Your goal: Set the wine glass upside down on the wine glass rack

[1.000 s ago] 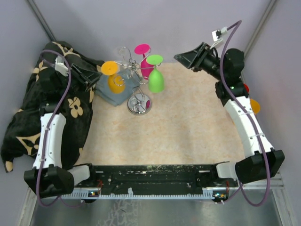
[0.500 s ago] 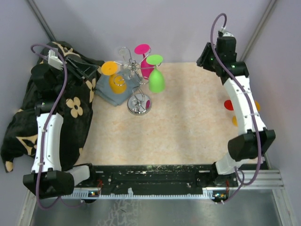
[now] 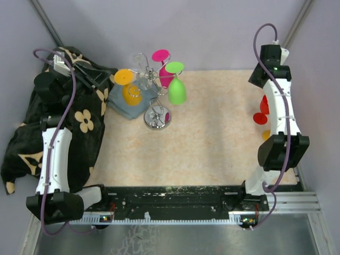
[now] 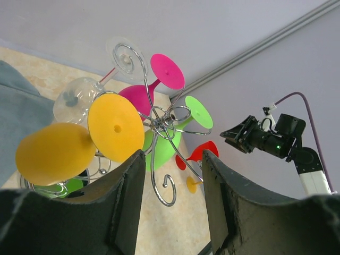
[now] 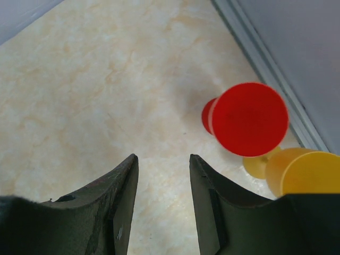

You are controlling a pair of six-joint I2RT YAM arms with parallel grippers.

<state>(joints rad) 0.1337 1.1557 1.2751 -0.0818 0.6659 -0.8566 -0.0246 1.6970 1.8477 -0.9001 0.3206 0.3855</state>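
The wine glass rack [image 3: 150,79], silver wire with curled arms, stands at the back left on a round shiny base [image 3: 157,121]. Orange [image 3: 127,89], pink [image 3: 162,66], green [image 3: 176,90] and clear [image 4: 74,98] glasses hang on it upside down. A red wine glass [image 3: 261,114] stands upright by the right edge, a yellow one [image 3: 265,135] beside it. My right gripper [image 5: 163,156] hangs open and empty above the table, just behind the red wine glass [image 5: 249,118]. My left gripper [image 4: 171,156] is open and empty, left of the rack [image 4: 164,122].
A black flowered cloth [image 3: 32,133] covers the left side under my left arm. A grey-blue cloth [image 3: 125,106] lies under the rack's left side. The right wall's rail [image 5: 276,79] runs close behind the red and yellow [image 5: 311,175] glasses.
My right arm has swung from pointing left toward the rack to the right edge, now aiming down beside the red glass. My left arm has risen slightly.
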